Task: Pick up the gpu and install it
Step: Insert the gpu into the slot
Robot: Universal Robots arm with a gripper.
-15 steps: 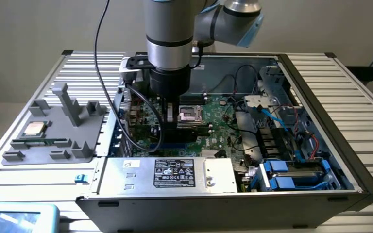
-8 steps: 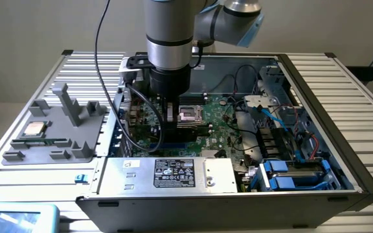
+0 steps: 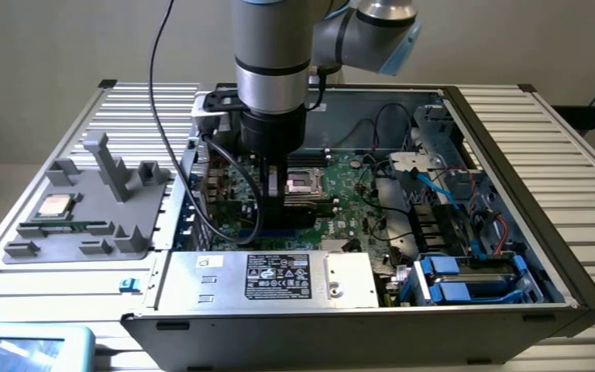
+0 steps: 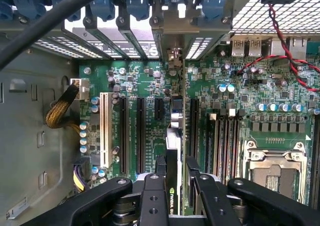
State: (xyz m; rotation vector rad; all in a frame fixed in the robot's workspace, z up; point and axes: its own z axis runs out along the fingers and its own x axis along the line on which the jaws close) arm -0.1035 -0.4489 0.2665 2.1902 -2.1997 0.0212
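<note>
At the wrist, closest in: grips the gpu point(image 4: 173, 141) edge-on with the gripper point(image 4: 175, 167), both fingers point(image 4: 155, 196) pressed against the card's two faces. Counts as picked up, then, and reads as the installing half of the job. Hangs the card down inside the open computer case point(image 3: 504, 186), lined along the expansion slots point(image 4: 140, 131) of the motherboard point(image 4: 240, 91), with a long black slot on either side. Cannot tell whether the contact edge sits in a slot or only hovers over it, so seating looks unconfirmed and the release undone.

Leaves little room sideways: small capacitors and the neighbouring slots just beside the card, the processor socket point(image 4: 272, 171) further off on one side, a yellow-sleeved cable point(image 4: 60, 111) well apart on the other. Farther along the card's line, meets the row of rear slot covers point(image 4: 125, 41) under blue latches point(image 4: 137, 1), a hard edge for the card's far end. Has a red-and-black twisted wire point(image 4: 290, 61) near the far corner, apart from the card. Beyond the case, at the exterior view's left, shows a grey holder point(image 3: 80, 232) carrying a memory stick point(image 3: 65, 228) and a processor chip point(image 3: 53, 205).
</note>
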